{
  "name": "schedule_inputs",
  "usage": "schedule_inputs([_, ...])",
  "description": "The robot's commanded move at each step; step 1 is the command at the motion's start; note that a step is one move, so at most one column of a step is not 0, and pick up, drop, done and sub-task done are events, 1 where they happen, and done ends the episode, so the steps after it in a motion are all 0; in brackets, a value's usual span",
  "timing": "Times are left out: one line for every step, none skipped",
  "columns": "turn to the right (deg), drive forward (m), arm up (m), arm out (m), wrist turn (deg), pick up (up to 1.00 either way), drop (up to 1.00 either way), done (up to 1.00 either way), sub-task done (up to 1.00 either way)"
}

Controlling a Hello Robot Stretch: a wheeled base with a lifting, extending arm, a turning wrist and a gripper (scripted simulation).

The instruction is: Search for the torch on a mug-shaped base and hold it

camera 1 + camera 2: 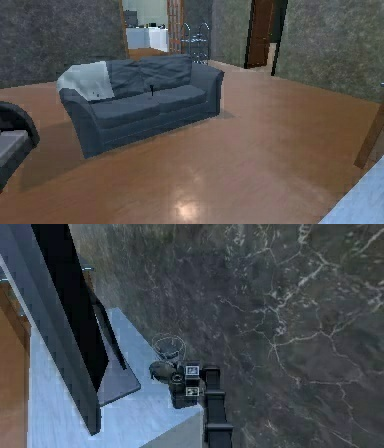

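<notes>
Jaws give nothing away: a small thing stands on the table right at the far end of the gripper (171, 377), so I cannot tell whether they have hold of anything. The arm (216, 419) rises from the arm side view's bottom edge over a pale table (150, 419), and its tip lies at the table's far part, close to the wall. At the tip stands a glassy thing (168, 348) with a round rim and a darker foot. It may well be the torch on its mug-shaped base, though its shape is hard to make out. Whether the gripper touches it or sits just beside it cannot be told.

The step in hand looks like the grasp itself, so care counts more than speed. I would set the gripper on the lower, sturdier part of the thing rather than the thin rim, since a light, tall piece would likely tip if nudged from one side. A big dark television (60, 314) stands just to the arm side view's left of it, so any sideways correction should be small and the lift straight up. The dark marbled wall (290, 314) behind leaves little room to push farther out.

Ahead, across the wooden floor (260, 150), a blue-grey sofa (150, 98) stands well apart.
</notes>
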Motion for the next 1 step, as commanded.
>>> schedule_inputs([0.0, 0.00, 0.00, 0.00, 0.0, 0.00, 0.00, 1.00, 0.00])
